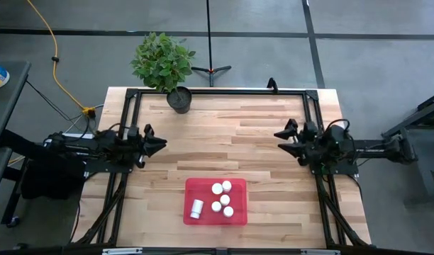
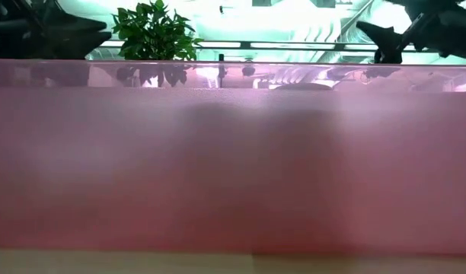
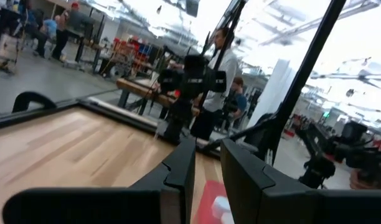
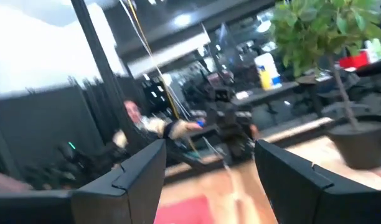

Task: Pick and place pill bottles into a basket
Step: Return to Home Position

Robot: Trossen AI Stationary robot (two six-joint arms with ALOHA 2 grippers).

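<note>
The red basket (image 1: 238, 212) lies on the table near its front edge, at the middle. Several pill bottles stand upright in it, white caps up (image 1: 222, 197), and one white bottle (image 1: 196, 208) lies on its side at the basket's left end. My left gripper (image 1: 159, 138) hangs mostly shut and empty above the table's left side. My right gripper (image 1: 282, 139) hangs open and empty above the right side. Both point toward the table's middle, well clear of the basket. In the low view the basket's red wall (image 2: 233, 167) fills nearly the whole picture.
A dark round pot with a green plant (image 1: 179, 99) stands at the table's far edge, left of the middle. A black frame (image 1: 217, 91) runs along the table's far, left and right edges. People show in the room beyond the table (image 3: 218, 68).
</note>
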